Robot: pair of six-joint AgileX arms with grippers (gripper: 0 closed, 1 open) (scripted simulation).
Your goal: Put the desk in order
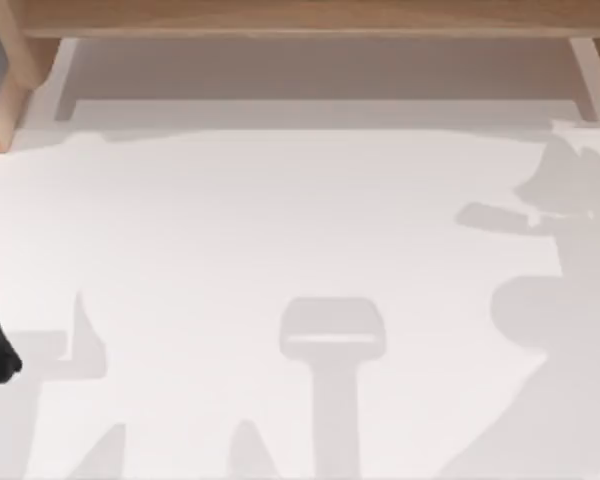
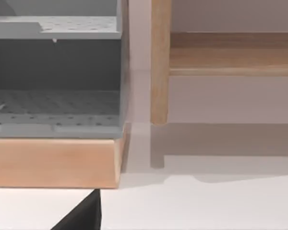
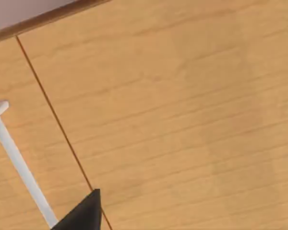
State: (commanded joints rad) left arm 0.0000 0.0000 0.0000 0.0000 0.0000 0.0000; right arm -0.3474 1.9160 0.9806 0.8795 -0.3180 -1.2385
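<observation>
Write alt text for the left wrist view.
A grey perforated shelf unit sits on a light wooden base at the back of the white desk. Beside it a wooden upright supports a raised wooden shelf.

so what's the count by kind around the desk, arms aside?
white tabletop: 1
wooden shelf frame: 1
grey perforated rack: 1
white bar handle: 1
Total: 4
</observation>
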